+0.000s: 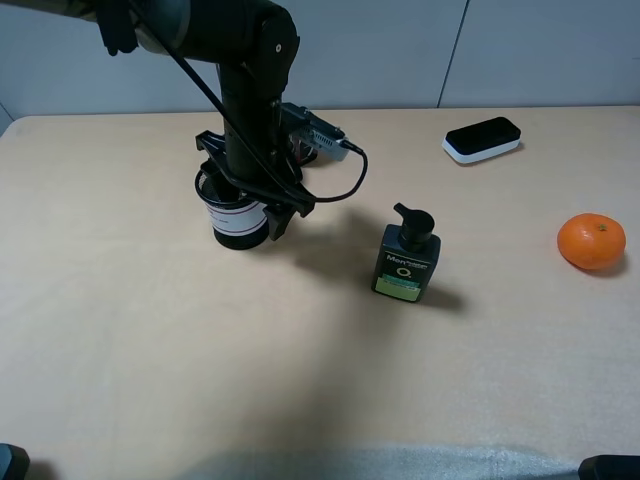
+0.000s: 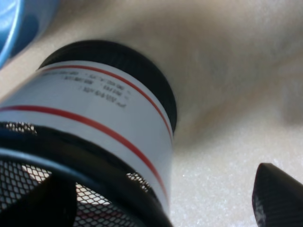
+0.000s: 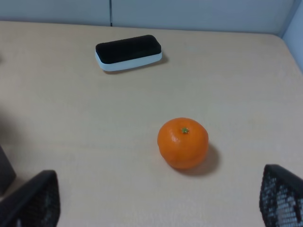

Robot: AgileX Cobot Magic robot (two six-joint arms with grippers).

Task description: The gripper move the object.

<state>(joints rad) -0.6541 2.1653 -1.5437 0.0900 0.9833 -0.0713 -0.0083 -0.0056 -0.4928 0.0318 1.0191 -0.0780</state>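
Note:
The black wire-mesh pen cup [image 1: 236,222] with a white band and red lines stands on the table at the left centre. My left gripper [image 1: 248,198] is down over it, its black arm hiding most of the cup's top. In the left wrist view the cup [image 2: 94,123] fills much of the left of the frame. One finger [image 2: 279,196] stands outside it, apart from the wall, and a dark shape shows through the mesh on the other side. The left gripper [image 2: 161,205] is open astride the cup's wall. My right gripper [image 3: 156,203] is open and empty above the table near the orange.
A dark pump bottle [image 1: 406,258] stands right of the cup. An orange [image 1: 591,241] [image 3: 182,143] lies at the far right. A black-and-white eraser-like block [image 1: 482,139] [image 3: 128,52] lies at the back right. A blue bowl's edge [image 2: 12,28] shows beside the cup.

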